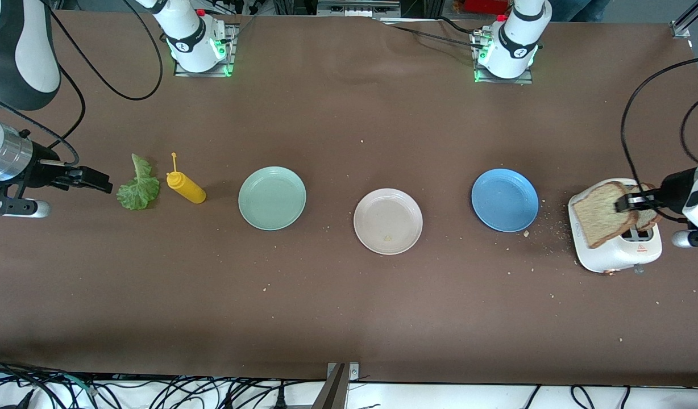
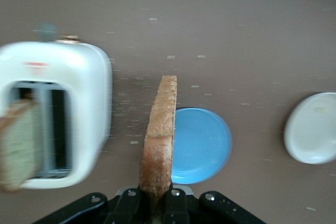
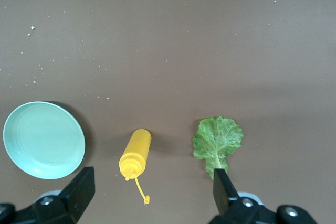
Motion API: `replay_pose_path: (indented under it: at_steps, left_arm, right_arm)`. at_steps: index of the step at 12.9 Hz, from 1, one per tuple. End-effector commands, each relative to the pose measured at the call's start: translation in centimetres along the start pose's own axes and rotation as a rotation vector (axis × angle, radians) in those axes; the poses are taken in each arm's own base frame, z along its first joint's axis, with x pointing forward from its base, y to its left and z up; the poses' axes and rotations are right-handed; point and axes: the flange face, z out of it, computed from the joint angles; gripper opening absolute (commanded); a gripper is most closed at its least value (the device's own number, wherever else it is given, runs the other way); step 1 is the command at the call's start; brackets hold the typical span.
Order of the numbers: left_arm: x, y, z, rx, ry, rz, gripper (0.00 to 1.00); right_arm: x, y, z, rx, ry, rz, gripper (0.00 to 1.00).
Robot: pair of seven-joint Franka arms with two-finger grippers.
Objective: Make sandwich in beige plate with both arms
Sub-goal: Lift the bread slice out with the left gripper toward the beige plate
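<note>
right gripper open, mid-left of frame, beside lettuce | beige plate centre, bare | left gripper clamps toast slice over toaster, right edge | we judge toast light, crumbly: hold crust edge gently

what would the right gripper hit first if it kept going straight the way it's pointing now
Hard to say: the open right gripper is just short of the lettuce leaf, but its exact line is unclear, so whether it would meet the leaf or miss it can't be told.
</note>
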Motion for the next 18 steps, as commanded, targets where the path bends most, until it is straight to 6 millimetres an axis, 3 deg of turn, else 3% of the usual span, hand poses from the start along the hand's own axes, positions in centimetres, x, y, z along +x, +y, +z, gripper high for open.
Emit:
replay_pose_path:
  at_steps: [1, 4, 8, 12, 13, 16, 18]
  left_arm:
    - [1.8, 3.5, 3.0, -0.218, -0.054, 0.018, 0.00]
    - [2.8, 9.6, 8.4, -0.362, -0.137, 0.065, 0.00]
    - [3.7, 15.6, 14.7, -0.471, -0.181, 0.077, 0.00]
    - [3.4, 18.9, 18.0, -0.577, -0.189, 0.183, 0.00]
    - [3.7, 18.9, 19.4, -0.612, -0.207, 0.164, 0.00]
    - [3.4, 19.2, 19.7, -0.642, -0.205, 0.208, 0.00]
    - [3.3, 19.8, 21.5, -0.670, -0.231, 0.197, 0.00]
  right_arm:
    - [0.1, 0.2, -0.4, 0.003, 0.005, -0.002, 1.00]
    - [0.1, 0.1, -0.4, 0.004, 0.005, 0.001, 1.00]
    - [0.1, 0.1, -0.4, 0.004, 0.005, 0.003, 1.00]
    - [0.1, 0.4, -0.5, 0.004, 0.007, -0.005, 1.00]
    - [0.2, 0.4, -0.6, 0.004, 0.010, -0.004, 1.00]
    - [0.3, 0.7, -0.6, 0.004, 0.016, 0.001, 1.00]
    - [0.2, 0.7, -0.6, 0.002, 0.012, -0.004, 1.00]
